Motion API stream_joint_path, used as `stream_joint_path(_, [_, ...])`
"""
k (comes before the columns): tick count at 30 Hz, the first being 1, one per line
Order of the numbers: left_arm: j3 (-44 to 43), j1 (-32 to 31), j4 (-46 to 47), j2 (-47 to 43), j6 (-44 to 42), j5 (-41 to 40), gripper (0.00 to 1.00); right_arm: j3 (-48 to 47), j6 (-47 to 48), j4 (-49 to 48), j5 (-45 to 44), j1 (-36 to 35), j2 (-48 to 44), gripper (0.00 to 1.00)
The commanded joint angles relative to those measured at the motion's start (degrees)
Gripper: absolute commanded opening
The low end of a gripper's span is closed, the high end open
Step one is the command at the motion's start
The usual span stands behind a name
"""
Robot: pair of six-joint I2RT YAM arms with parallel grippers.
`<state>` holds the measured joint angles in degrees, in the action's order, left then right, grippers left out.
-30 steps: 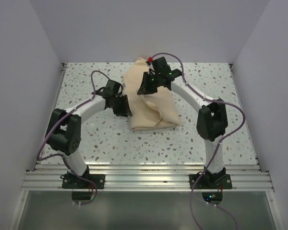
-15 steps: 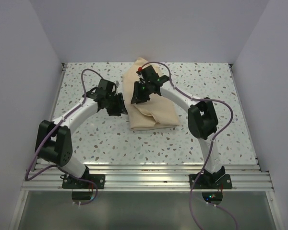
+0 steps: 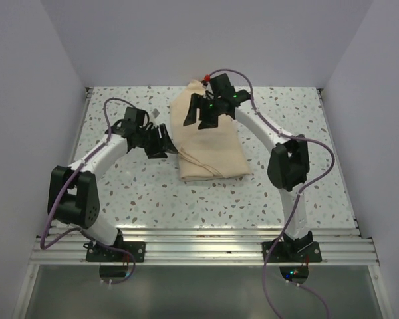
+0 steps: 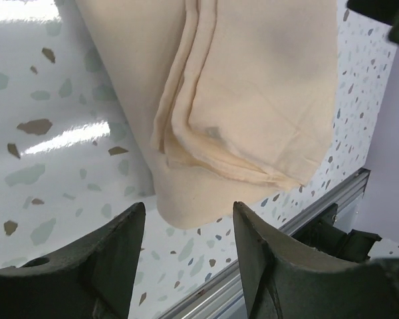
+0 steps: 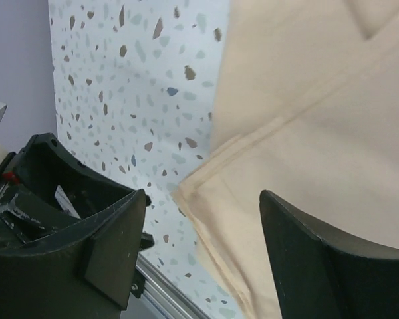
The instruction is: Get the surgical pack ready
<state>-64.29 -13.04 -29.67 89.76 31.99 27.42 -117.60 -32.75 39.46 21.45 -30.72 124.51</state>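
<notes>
Nearest to me is the silver aluminium rail (image 3: 199, 247) that carries my two bases, and the white speckled terrazzo tabletop (image 3: 126, 193) spreads away from it. Past the rail, roughly between my arms, the tan folded cloth bundle (image 3: 213, 149) (image 4: 253, 86) (image 5: 332, 146) lies flat on the tabletop. Its long axis runs away from the rail. The broad, squared end faces the rail, and the narrower end points away from it, leaning a little to my left.

The cloth is pale tan, matte and soft, folded over itself into a plump, pillow-like packet. At the corner closest to the rail on my left side, several layered edges sit stacked one on another. A shallow fold line crosses the top near that end.

Farther from the rail than that corner, my left gripper (image 3: 165, 141) (image 4: 186, 216) hangs just beside the bundle's left edge. Its fingers are spread and released, with nothing between them.

Farthest from the rail, my right gripper (image 3: 198, 114) (image 5: 203, 199) hovers over the bundle's far part near its left edge. Its fingers are also parted wide and grasp nothing; whether the tips brush the cloth I cannot tell
</notes>
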Motion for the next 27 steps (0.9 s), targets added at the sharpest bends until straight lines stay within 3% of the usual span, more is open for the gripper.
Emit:
stream_joint_path(1, [-3.91,0.29,5.41,3.66,1.50,7.28,0.60,1.84,3.04,4.03,4.12,5.93,-7.25,0.73])
stream_joint_path(9, [-7.95,0.73,3.04,9.29,2.90,5.89,0.61,19.41,8.06,3.17,5.26,9.71,-17.63,0.73])
stream_joint_path(27, [-13.75,0.73,3.74,18.52,5.54,9.40,0.59,33.22,10.34,1.32,10.10,10.07,-20.18,0.66])
